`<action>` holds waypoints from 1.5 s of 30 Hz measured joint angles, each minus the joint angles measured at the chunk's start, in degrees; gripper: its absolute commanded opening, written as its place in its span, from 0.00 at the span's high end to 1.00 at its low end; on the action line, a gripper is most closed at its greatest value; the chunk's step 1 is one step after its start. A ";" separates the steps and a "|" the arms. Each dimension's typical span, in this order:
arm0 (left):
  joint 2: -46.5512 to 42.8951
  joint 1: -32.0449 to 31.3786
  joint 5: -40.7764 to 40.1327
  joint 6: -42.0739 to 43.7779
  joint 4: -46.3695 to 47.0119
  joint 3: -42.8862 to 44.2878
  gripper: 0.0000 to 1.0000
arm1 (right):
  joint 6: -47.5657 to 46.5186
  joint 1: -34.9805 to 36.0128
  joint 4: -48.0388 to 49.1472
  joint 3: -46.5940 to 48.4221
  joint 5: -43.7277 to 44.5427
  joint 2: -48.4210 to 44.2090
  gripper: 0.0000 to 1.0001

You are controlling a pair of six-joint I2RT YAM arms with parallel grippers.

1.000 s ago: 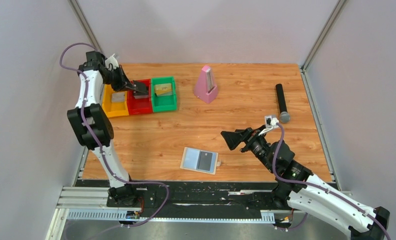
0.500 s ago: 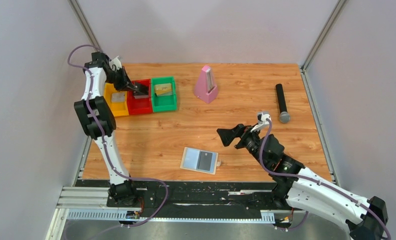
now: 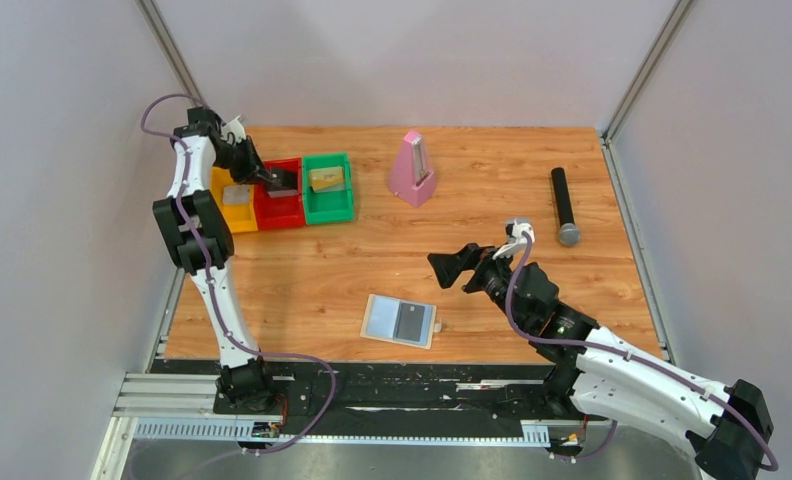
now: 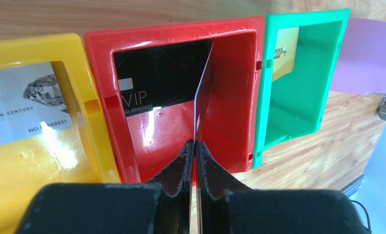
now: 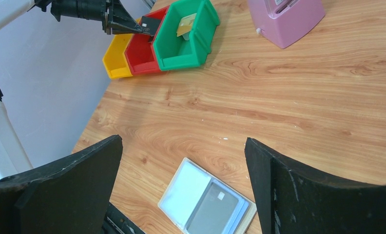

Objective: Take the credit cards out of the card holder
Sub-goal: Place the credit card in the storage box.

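The card holder (image 3: 382, 318) (image 5: 188, 187) lies open near the table's front edge. Its left blue panel is bare and a dark grey credit card (image 3: 410, 322) (image 5: 214, 207) sits in its right panel. My left gripper (image 3: 268, 178) (image 4: 195, 144) is shut on a black credit card marked VIP (image 4: 171, 73) (image 5: 149, 24), held over the red bin (image 3: 277, 210) (image 4: 230, 97). A gold card (image 3: 326, 179) (image 5: 183, 25) lies in the green bin (image 3: 330, 207) (image 4: 298, 97). My right gripper (image 3: 450, 268) (image 5: 183, 141) hangs open above the table, just beyond and right of the holder, with nothing in it.
A yellow bin (image 3: 222, 215) (image 4: 15, 165) left of the red one holds a silver card (image 3: 236, 195) (image 4: 20, 112). A pink metronome (image 3: 412, 170) (image 5: 286, 19) stands at the back centre. A black microphone (image 3: 564, 207) lies at the right.
My right arm has swung left, nearer the card holder, its jaws still wide. My left arm has drawn in a little, with the black card still over the red bin.
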 measured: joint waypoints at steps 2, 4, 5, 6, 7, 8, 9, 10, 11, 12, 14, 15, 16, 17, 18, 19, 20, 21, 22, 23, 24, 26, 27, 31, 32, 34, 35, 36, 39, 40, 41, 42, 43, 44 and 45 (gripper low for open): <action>0.33 0.00 -0.44 0.02 0.09 0.68 0.84 | -0.02 -0.02 0.13 0.04 0.00 0.17 0.00; 0.50 0.00 -0.76 0.02 0.02 1.22 0.80 | -0.07 -0.11 0.42 0.04 0.02 0.17 0.00; 0.63 0.00 -1.01 0.00 0.11 1.55 0.78 | -0.11 -0.11 0.52 0.04 0.02 0.17 0.00; 0.72 0.00 -1.22 0.00 0.11 1.86 0.76 | -0.15 -0.13 0.61 0.04 0.02 0.17 0.00; 0.81 0.00 -1.38 0.00 0.09 2.12 0.74 | -0.17 -0.20 0.68 0.07 0.02 0.17 0.00; 0.83 0.00 -1.60 0.00 0.15 2.38 0.74 | -0.17 -0.24 0.76 0.07 0.02 0.17 0.00; 0.85 0.00 -1.70 0.00 0.28 2.47 0.72 | -0.17 -0.37 0.85 0.07 0.02 0.17 0.00; 0.90 0.00 -1.77 0.00 0.31 2.64 0.72 | -0.17 -0.39 0.85 0.04 0.02 0.17 0.00; 1.03 0.02 -1.88 0.00 0.35 2.89 0.71 | -0.15 -0.46 0.85 0.04 0.02 0.20 0.00; 1.18 0.02 -1.95 0.00 0.35 3.23 0.71 | -0.15 -0.48 0.85 0.07 0.02 0.20 0.00; 1.53 0.07 -2.12 0.00 0.48 3.69 0.71 | -0.15 -0.48 0.85 0.04 0.02 0.20 0.00; 1.75 0.07 -2.19 0.00 0.46 3.98 0.70 | -0.15 -0.52 0.85 0.04 0.04 0.20 0.00; 1.90 0.07 -2.25 0.00 0.52 4.13 0.70 | -0.15 -0.59 0.85 0.04 0.04 0.20 0.00; 2.10 0.07 -2.34 -0.02 0.55 4.33 0.70 | -0.15 -0.66 0.85 0.04 0.04 0.20 0.00; 2.21 0.07 -2.40 -0.02 0.63 4.33 0.70 | -0.15 -0.74 0.85 0.04 0.04 0.20 0.00; 2.27 0.07 -2.54 -0.02 0.68 4.33 0.70 | -0.15 -0.76 0.85 0.07 0.04 0.20 0.00; 2.34 0.07 -2.62 -0.04 0.72 4.33 0.70 | -0.15 -0.81 0.85 0.04 0.04 0.20 0.00; 2.43 0.07 -2.75 -0.09 0.76 4.33 0.70 | -0.15 -0.87 0.85 0.07 0.04 0.17 0.00; 2.45 0.07 -2.95 -0.15 0.79 4.33 0.70 | -0.15 -0.87 0.85 0.04 0.04 0.17 0.00; 2.47 0.07 -3.13 -0.20 0.81 4.33 0.70 | -0.15 -0.87 0.85 0.04 0.04 0.17 0.00; 2.47 0.07 -3.28 -0.24 0.83 4.33 0.70 | -0.15 -0.94 0.85 0.04 0.04 0.17 0.00; 2.47 0.07 -3.63 -0.55 0.92 4.33 0.70 | -0.11 -1.09 0.85 0.07 0.04 0.17 0.00; 2.47 0.07 -3.78 -0.74 0.92 4.33 0.70 | -0.02 -1.14 0.85 0.04 0.13 0.17 0.00; 2.23 0.07 -4.37 -2.14 1.79 3.89 0.70 | 1.46 -1.20 0.31 0.13 1.03 0.35 0.00; 1.75 0.07 -4.57 -2.56 2.36 3.19 0.70 | 2.01 -1.25 0.13 0.26 1.14 0.63 0.00; 0.28 0.07 -4.72 -3.56 3.30 0.85 0.70 | 3.37 -1.25 -1.20 1.09 1.46 1.97 0.00; -0.70 0.07 -4.72 -4.17 3.48 -0.50 0.70 | 4.13 -1.25 -2.23 1.84 1.51 2.99 0.00; -1.77 0.04 -4.72 -4.74 3.74 -1.90 0.70 | 4.83 -1.27 -3.63 2.84 1.49 4.28 0.00; -6.58 -0.07 -4.61 -6.51 4.68 -7.45 0.70 | 6.43 -1.31 -7.74 5.64 0.83 7.54 0.00; -8.55 -0.24 -4.59 -7.06 5.16 -9.44 0.69 | 7.10 -1.36 -9.25 6.56 0.39 8.52 0.01; -10.47 -0.42 -4.37 -7.45 5.51 -11.19 0.69 | 7.80 -1.36 -10.69 7.32 -0.20 9.31 0.02; -12.94 -0.52 -3.89 -7.78 6.21 -13.35 0.69 | 8.39 -1.36 -11.87 7.89 -0.96 9.94 0.03; -15.17 -0.70 -3.17 -8.13 6.64 -15.17 0.69 | 9.05 -1.36 -12.90 8.24 -1.81 10.38 0.05; -17.33 -0.90 -2.47 -8.41 7.19 -16.76 0.69 | 9.51 -1.36 -13.75 8.35 -2.67 10.58 0.07; -19.96 -1.20 -1.55 -8.79 7.98 -18.88 0.69 | 10.12 -1.36 -14.71 8.35 -3.78 10.67 0.09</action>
